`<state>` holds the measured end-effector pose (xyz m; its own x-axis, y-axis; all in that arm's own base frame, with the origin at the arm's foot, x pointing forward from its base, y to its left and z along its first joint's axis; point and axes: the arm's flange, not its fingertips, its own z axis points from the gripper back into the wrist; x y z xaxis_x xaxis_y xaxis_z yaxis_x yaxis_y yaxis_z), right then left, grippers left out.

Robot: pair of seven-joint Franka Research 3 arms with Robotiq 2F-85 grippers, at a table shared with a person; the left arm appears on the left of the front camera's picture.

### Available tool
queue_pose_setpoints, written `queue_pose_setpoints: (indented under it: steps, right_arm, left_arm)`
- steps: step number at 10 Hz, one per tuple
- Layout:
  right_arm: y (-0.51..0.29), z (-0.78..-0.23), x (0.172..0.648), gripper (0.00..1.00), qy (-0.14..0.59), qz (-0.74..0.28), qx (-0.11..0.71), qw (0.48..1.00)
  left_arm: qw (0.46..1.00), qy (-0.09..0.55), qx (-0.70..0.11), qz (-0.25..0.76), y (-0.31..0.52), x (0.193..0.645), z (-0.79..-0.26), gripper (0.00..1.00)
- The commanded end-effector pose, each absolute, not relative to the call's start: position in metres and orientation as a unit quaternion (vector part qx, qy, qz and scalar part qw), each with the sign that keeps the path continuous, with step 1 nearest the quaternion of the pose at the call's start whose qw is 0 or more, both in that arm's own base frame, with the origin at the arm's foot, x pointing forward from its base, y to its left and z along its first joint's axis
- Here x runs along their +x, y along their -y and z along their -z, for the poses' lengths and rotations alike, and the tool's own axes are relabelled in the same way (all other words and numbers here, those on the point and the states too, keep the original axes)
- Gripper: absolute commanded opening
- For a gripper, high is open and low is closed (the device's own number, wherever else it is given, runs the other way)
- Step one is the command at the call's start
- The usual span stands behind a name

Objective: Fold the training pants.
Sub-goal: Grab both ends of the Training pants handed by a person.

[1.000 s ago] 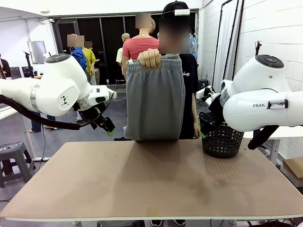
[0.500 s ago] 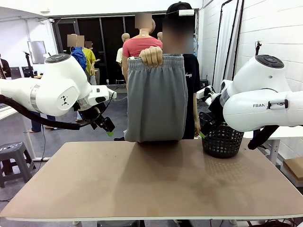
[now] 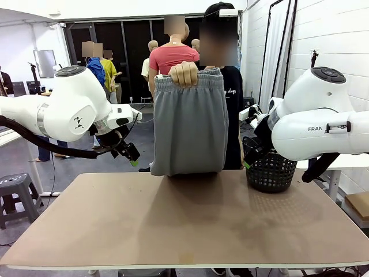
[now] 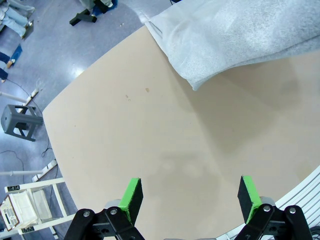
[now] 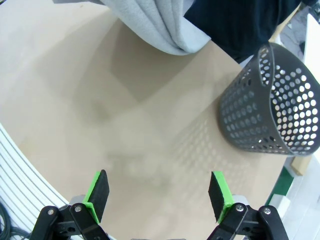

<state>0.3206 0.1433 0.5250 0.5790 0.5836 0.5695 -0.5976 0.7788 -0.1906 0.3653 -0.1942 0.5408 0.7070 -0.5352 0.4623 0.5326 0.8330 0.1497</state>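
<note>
1. Front view: a person's hand holds the training pants by the waistband. They hang at the far edge of the table, left of a black basket.
2. Left wrist view: the left gripper is released and empty above the table, with the training pants ahead of it.
3. Right wrist view: the right gripper is released and empty, with the training pants and basket ahead of it.

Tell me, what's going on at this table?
A person's hand holds the grey training pants up by the waistband, so they hang at the far edge of the table. Neither arm touches them: the left claw and the right claw both stand open above the table, holding nothing. A dark mesh basket stands at the far right.
</note>
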Motion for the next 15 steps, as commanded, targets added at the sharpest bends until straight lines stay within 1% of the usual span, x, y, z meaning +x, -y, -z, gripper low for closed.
queue_pose_setpoints:
  steps: [1,5,8,9,11,12,13,15]
  right_arm:
    - [-0.144,-0.525,0.321,1.0,0.321,-0.332,0.012,0.887]
    - [-0.143,-0.525,0.321,1.0,0.316,-0.332,0.011,0.888]
    - [-0.134,-0.534,0.327,1.0,0.31,-0.412,-0.028,0.856]
    - [-0.13,-0.538,0.332,1.0,0.31,-0.433,-0.046,0.845]
    - [-0.123,-0.541,0.341,1.0,0.32,-0.488,-0.064,0.81]
    - [-0.12,-0.54,0.346,1.0,0.316,-0.52,-0.072,0.79]
    - [-0.117,-0.539,0.351,1.0,0.307,-0.561,-0.075,0.765]
    - [-0.112,-0.538,0.361,1.0,0.29,-0.607,-0.068,0.737]
  left_arm:
    - [0.922,0.255,0.002,0.292,0.193,0.365,-0.541,1.0]
    - [0.924,0.251,0.003,0.289,0.194,0.365,-0.541,1.0]
    - [0.904,0.214,0.085,0.36,0.193,0.368,-0.554,1.0]
    - [0.888,0.21,0.113,0.392,0.193,0.372,-0.558,1.0]
    - [0.859,0.215,0.131,0.447,0.19,0.382,-0.56,1.0]
    - [0.841,0.214,0.127,0.48,0.188,0.387,-0.558,1.0]
    - [0.81,0.217,0.097,0.537,0.184,0.39,-0.556,1.0]
    - [0.771,0.205,0.073,0.599,0.175,0.396,-0.553,1.0]
